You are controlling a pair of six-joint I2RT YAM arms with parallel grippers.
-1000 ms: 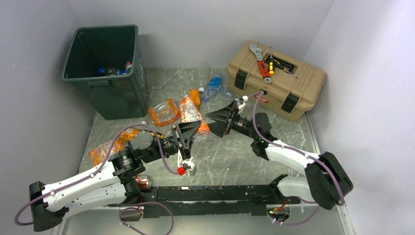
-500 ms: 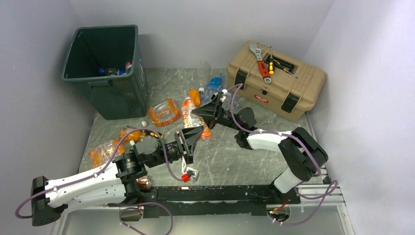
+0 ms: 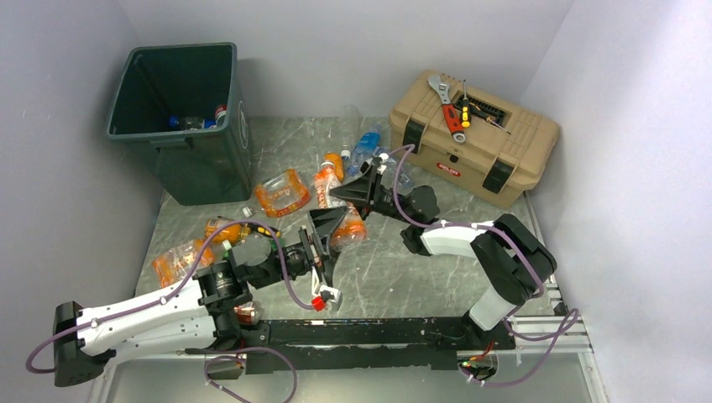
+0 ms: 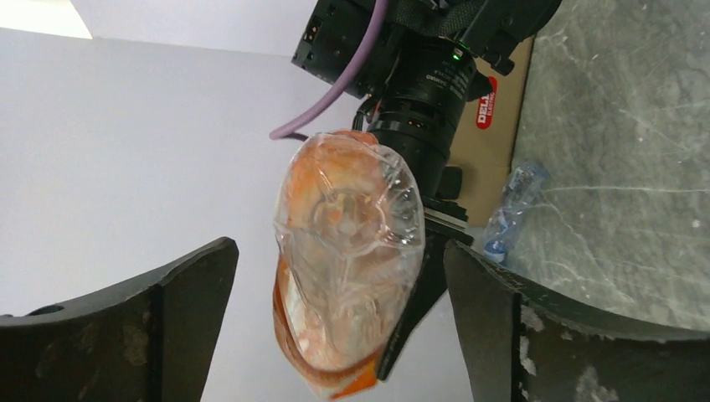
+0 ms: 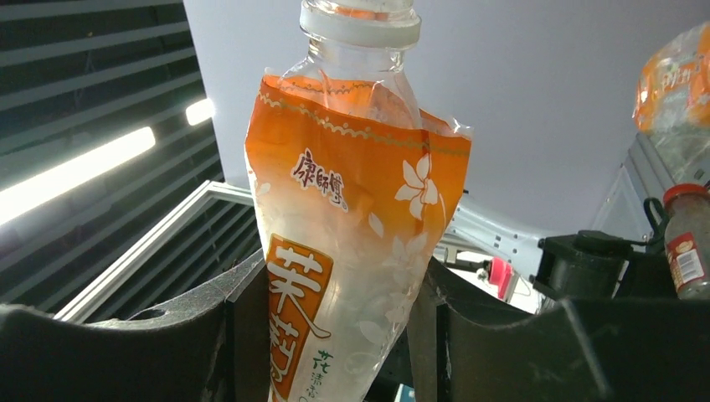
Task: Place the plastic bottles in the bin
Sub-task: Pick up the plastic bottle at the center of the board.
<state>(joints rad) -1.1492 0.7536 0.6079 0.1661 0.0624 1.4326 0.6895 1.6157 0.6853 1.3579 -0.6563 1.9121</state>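
An orange-labelled plastic bottle (image 3: 326,189) with a white cap hangs above the table middle, and my right gripper (image 3: 346,201) is shut on it. In the right wrist view both fingers press its label (image 5: 352,251). My left gripper (image 3: 329,239) stands open around the bottle's lower end (image 4: 347,260), its fingers (image 4: 176,318) well clear of the plastic. The dark green bin (image 3: 214,159) stands at the far left with a few bottles (image 3: 197,122) inside. More bottles lie on the table: a blue-labelled one (image 3: 367,147), a crushed orange one (image 3: 281,193) and two orange ones (image 3: 178,259) near the left arm.
A tan toolbox (image 3: 504,147) with a wrench and screwdrivers on its lid sits at the far right. Grey walls close in the table on three sides. A small red-capped bottle (image 3: 245,312) lies by the left arm's base.
The right gripper came in from the right and closed on the orange-labelled bottle. The left gripper, shut on that bottle before, has opened wide.
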